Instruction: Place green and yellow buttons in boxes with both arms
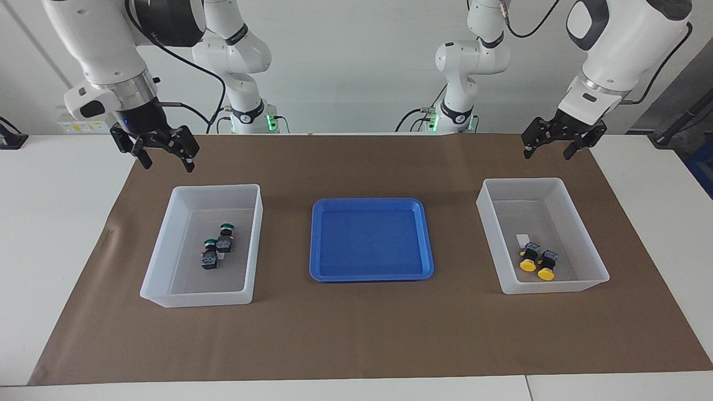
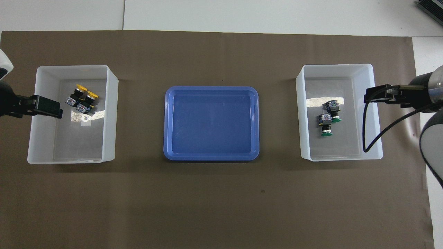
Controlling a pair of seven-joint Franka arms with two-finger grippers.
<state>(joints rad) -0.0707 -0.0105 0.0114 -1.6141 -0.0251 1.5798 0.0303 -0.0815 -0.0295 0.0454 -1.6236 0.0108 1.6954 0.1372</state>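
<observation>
Looks like the sorting is basically done; both green buttons (image 1: pixel 217 245) lie side by side in the box (image 1: pixel 167 239) at the right arm's end of the bench, and both yellow buttons (image 1: pixel 537 261) sit together, touching, in the other box (image 1: pixel 585 239) at the left arm's end; the blue tray (image 1: pixel 317 239) between the boxes has nothing in it; so that's two green, two yellow, two boxes, one tray. The right gripper (image 1: pixel 166 159) hangs over the brown mat (image 1: pixel 356 334) just robot-side of the green box, fingers spread and holding nothing; the left gripper (image 1: pixel 548 149) hangs by the yellow box, fingers also spread and bare. I'd guess nothing's left to pick; the next move is probably just parking both arms.
</observation>
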